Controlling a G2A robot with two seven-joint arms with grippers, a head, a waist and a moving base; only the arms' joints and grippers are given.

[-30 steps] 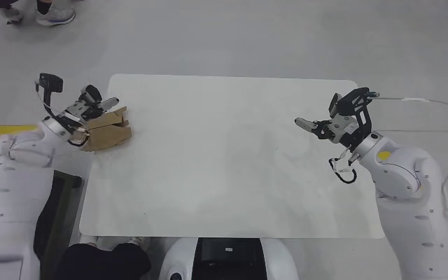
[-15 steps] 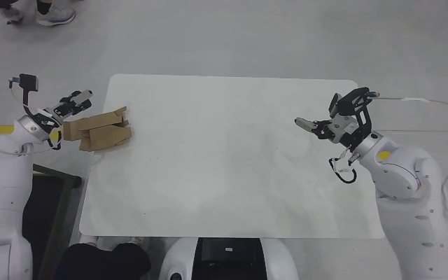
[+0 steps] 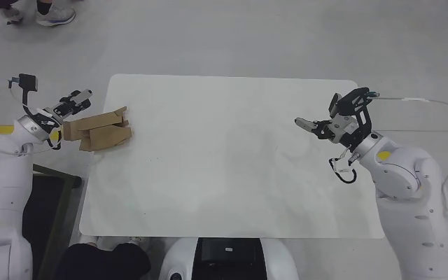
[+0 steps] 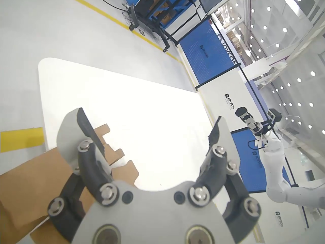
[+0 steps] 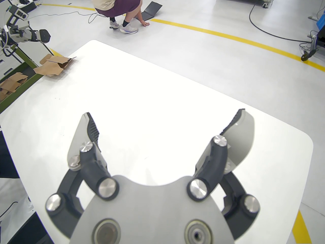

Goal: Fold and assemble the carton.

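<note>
A flat brown carton (image 3: 101, 130) lies unfolded at the table's left edge, its flaps pointing onto the white table (image 3: 224, 175) and its other end hanging past the edge. My left gripper (image 3: 74, 100) hovers open just outside that edge, slightly beyond the carton and not touching it. In the left wrist view the carton (image 4: 30, 171) lies under and beside one finger of the open gripper (image 4: 149, 123). My right gripper (image 3: 306, 124) is open and holds nothing above the table's right part. Its wrist view shows the open gripper (image 5: 164, 116) facing the distant carton (image 5: 54, 64).
A green bin (image 5: 15, 87) with more flat cardboard pieces stands beside the table's left side, below the left arm (image 5: 28, 34). The table's broad middle between the two arms is bare white surface.
My left gripper has drawn back to the left, off the carton and past the table edge, leaving the carton lying there. It then held still. The right arm has not moved.
</note>
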